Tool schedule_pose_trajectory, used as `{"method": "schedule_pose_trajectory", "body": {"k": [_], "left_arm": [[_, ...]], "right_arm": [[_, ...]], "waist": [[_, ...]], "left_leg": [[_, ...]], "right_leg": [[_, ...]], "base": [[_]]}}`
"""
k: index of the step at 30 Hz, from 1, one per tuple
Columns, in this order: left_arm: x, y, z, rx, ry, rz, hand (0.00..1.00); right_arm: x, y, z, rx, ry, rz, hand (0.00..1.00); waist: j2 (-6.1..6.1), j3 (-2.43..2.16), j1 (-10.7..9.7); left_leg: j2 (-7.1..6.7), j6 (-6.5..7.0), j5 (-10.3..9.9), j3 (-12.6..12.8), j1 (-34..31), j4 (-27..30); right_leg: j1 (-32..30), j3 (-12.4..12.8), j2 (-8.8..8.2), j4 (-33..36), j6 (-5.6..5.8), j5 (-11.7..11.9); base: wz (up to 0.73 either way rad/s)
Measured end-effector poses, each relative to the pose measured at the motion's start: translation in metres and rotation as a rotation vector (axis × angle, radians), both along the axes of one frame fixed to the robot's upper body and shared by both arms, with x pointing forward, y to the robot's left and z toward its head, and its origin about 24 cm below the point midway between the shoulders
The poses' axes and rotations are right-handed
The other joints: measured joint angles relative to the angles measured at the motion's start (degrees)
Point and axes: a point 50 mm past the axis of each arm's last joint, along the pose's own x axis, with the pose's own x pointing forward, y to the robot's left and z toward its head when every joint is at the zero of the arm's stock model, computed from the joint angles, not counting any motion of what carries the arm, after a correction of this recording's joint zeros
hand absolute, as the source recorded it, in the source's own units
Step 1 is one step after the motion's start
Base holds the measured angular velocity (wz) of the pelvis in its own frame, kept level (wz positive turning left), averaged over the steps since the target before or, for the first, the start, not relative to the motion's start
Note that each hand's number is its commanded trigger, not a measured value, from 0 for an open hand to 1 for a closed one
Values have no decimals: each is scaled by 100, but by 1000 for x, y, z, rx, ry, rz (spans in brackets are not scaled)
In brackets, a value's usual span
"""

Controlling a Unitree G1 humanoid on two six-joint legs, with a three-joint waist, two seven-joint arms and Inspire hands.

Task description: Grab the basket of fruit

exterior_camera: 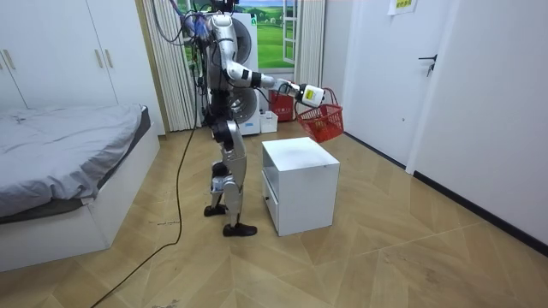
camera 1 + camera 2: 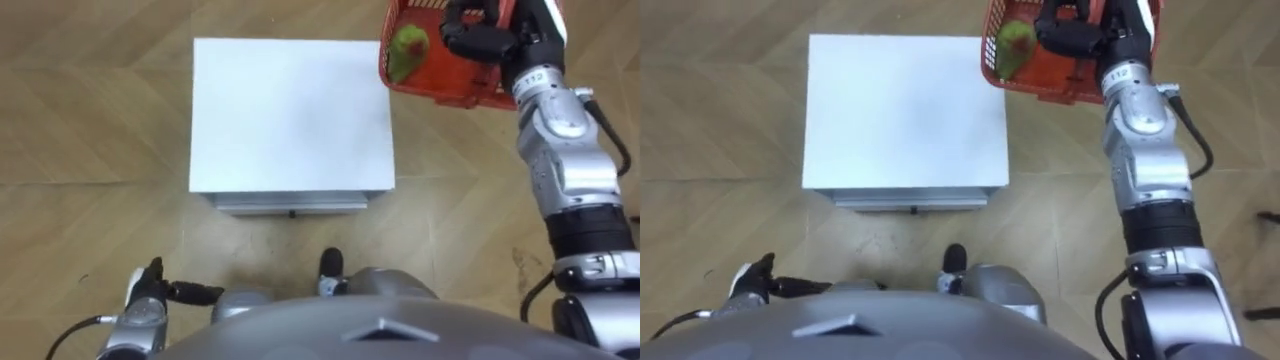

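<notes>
My right hand (image 2: pixel 480 35) is out at about 1 o'clock from where I stand, and its fingers are curled down and clamped on the top of the fruit basket (image 2: pixel 440 92). The red basket hangs in the air from that grip. It sits over the far right corner of the white counter (image 2: pixel 290 110), partly past its edge, with the wooden floor (image 2: pixel 100 120) below its outer side. In the room view it hangs clear above the counter's top, touching nothing but my fingers. One green fruit (image 2: pixel 408 50) lies inside, toward the basket's 9 o'clock wall. I can't make out any other fruit from here.

The counter is straight ahead at 12 o'clock, close to my feet, and nothing rests on it.

My left hand (image 2: pixel 150 295) is idle, low at about 8 o'clock beside my hip. Its fingers are loose, fairly straight and holding nothing.

I judge the task all but done, since the basket is gripped and raised off any surface. What's left, as I read it, is small. I should keep the grip firm and carry the basket level so the fruit doesn't roll out, with my arm stretched this far from my body
</notes>
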Motion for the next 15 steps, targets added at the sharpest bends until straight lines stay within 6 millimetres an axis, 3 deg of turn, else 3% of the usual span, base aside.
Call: {"method": "schedule_pose_trajectory", "body": {"k": [6,10,15], "left_arm": [[-13,-1,-4,-19,56,20,0],[-18,-1,-5,-19,87,22,0],[-29,-4,-6,-27,141,4,0]], "right_arm": [[-2,5,-4,31,22,44,100],[-5,7,-17,59,85,65,100],[-8,12,-28,109,142,77,100]], "waist": [[38,26,199],[64,40,258],[75,30,295]], "left_leg": [[-239,100,57,-87,10,16],[-291,124,49,-162,-23,30],[-288,123,49,-252,-94,97]], "right_leg": [[96,-82,-186,22,137,-123],[92,-80,-230,101,228,-222],[92,-154,-232,99,180,-208]], "base": [[14],[13],[9]]}}
